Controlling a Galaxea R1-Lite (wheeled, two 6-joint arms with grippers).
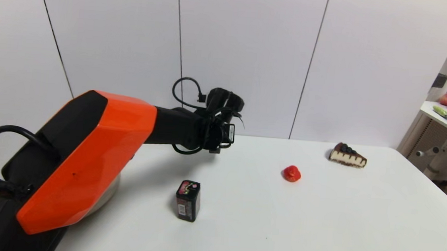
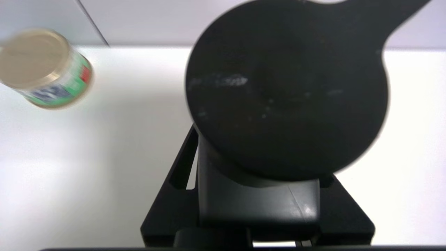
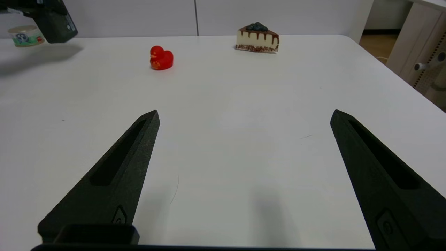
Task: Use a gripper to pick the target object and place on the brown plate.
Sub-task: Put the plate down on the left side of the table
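Note:
In the left wrist view my left gripper point(image 2: 264, 136) is shut on the tall black bottle point(image 2: 258, 202). Its round pump cap point(image 2: 285, 90) fills most of that view and hides the fingertips. In the head view the left gripper point(image 1: 219, 135) is at the back of the table, above the surface, and the wrist hides the bottle. Only a sliver of the beige plate point(image 1: 109, 198) shows under the orange arm at the near left. My right gripper point(image 3: 244, 113) is open and empty, low over the bare table.
A short dark tin with a pink-red label point(image 1: 188, 200) stands near the plate. A green-labelled can point(image 2: 43, 68) sits beside the left gripper. A red toy duck point(image 1: 292, 173) and a cake slice point(image 1: 347, 155) lie at the back right.

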